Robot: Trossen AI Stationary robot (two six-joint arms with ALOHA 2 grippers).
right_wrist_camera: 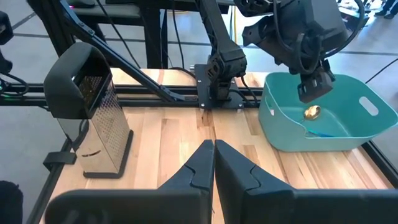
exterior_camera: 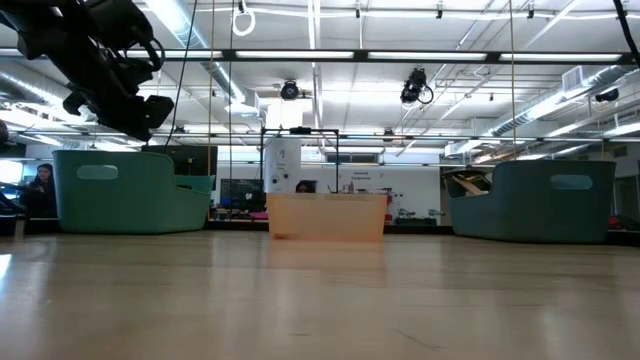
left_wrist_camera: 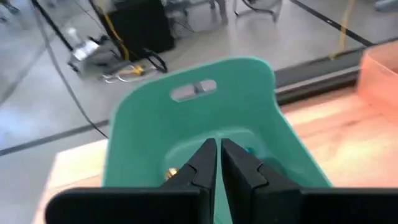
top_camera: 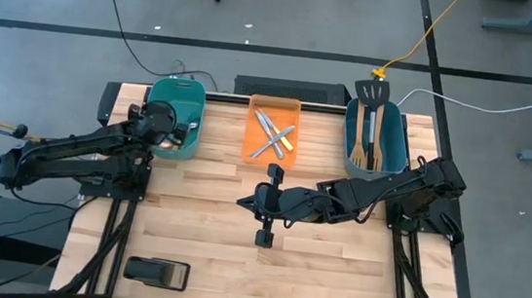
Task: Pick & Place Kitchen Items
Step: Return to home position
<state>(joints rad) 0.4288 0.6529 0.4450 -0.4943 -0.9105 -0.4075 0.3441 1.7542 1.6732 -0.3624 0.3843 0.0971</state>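
Observation:
My left gripper (top_camera: 177, 139) hangs shut and empty over the left teal bin (top_camera: 177, 113), its fingertips (left_wrist_camera: 219, 144) just above the bin's inside. A gold-coloured spoon bowl (right_wrist_camera: 311, 112) and a blue-handled piece (left_wrist_camera: 249, 151) lie in that bin. My right gripper (top_camera: 245, 203) is shut and empty, stretched over the middle of the table and pointing toward its left edge (right_wrist_camera: 213, 144). Knives (top_camera: 273, 135) lie crossed in the orange bin (top_camera: 275, 103). A black spatula (top_camera: 369, 105) and light-wood spatulas (top_camera: 376, 145) stand in the right teal bin (top_camera: 401, 147).
A box grater with a black top (right_wrist_camera: 93, 118) stands near the table's front left (top_camera: 156, 273). The three bins line the far edge. Bare wood lies between the bins and the near edge, around the right gripper. A person (exterior_camera: 42, 180) shows far off behind the left bin.

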